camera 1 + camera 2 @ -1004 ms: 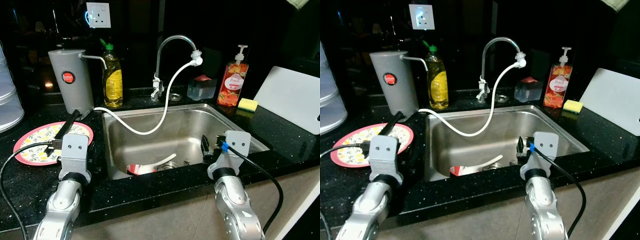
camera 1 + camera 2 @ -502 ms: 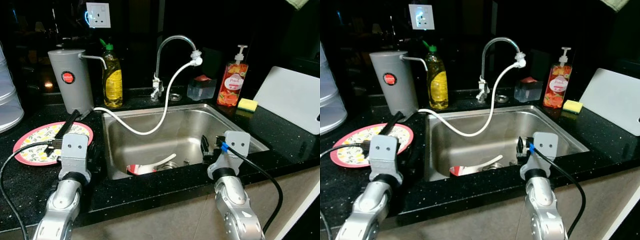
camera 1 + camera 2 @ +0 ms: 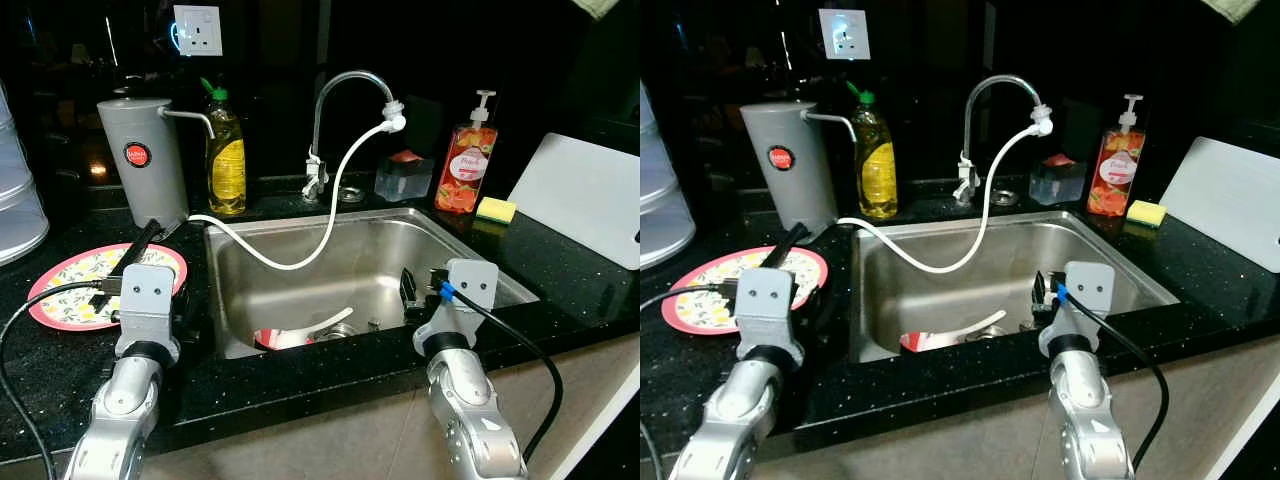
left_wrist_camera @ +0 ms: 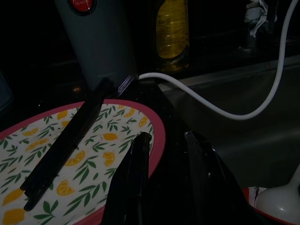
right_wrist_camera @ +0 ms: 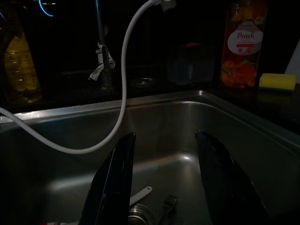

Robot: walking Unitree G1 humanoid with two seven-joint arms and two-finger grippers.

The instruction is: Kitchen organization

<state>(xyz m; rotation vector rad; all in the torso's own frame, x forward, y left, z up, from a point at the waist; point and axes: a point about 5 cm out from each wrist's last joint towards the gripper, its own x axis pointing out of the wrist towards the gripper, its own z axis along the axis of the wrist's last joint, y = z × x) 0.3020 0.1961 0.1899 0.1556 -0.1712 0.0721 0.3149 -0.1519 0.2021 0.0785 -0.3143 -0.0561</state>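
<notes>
A pink plate with a lemon pattern (image 3: 75, 280) lies on the black counter left of the steel sink (image 3: 330, 218). A black-handled fork (image 4: 70, 140) rests across the plate. My left gripper (image 4: 166, 138) hovers open at the plate's right edge, nothing between its fingers. My right gripper (image 5: 164, 136) hangs open over the sink's right half, holding nothing. In the sink bottom sit a red bowl (image 3: 270, 338) and a white spoon (image 3: 325, 322), close to the drain.
A white hose (image 3: 300, 258) droops from the faucet (image 3: 330, 100) into the sink. Behind stand a grey canister (image 3: 145, 160), yellow dish soap (image 3: 226, 150), a clear container (image 3: 402, 175), peach soap (image 3: 466, 165) and a sponge (image 3: 495, 208). A white cutting board (image 3: 585, 195) leans at right.
</notes>
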